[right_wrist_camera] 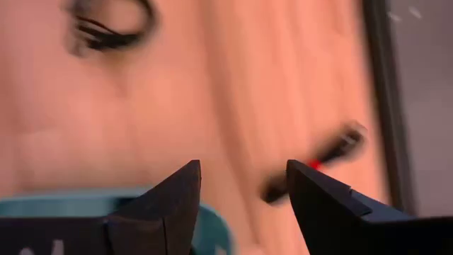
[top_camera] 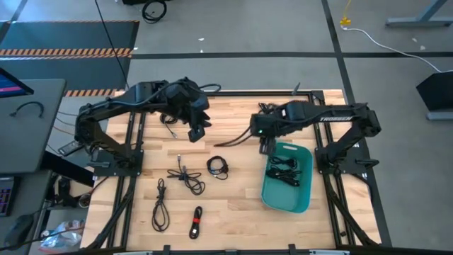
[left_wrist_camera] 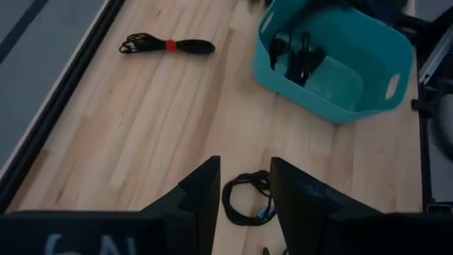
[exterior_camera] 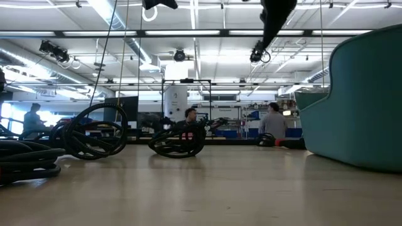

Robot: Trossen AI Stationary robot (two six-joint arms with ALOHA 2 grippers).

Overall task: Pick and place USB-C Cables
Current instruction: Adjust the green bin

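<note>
Several black USB-C cables lie on the wooden table: a small coil (top_camera: 217, 167), a loose one (top_camera: 185, 178), a long loop (top_camera: 161, 205) and a bundle with a red band (top_camera: 195, 222). More cables (top_camera: 284, 171) lie inside the teal tub (top_camera: 306, 200). My left gripper (top_camera: 199, 132) hangs open above the table, and the small coil (left_wrist_camera: 244, 200) shows on the table between its fingers (left_wrist_camera: 245, 170), apart from them. My right gripper (top_camera: 267, 146) is open over the tub's far left rim and holds nothing (right_wrist_camera: 243, 170).
Another thin dark cord (top_camera: 232, 140) lies under the left arm. The tub stands at the table's right. Bare wood lies at the near middle, between the banded bundle and the tub. People stand in the room beyond (exterior_camera: 274, 120).
</note>
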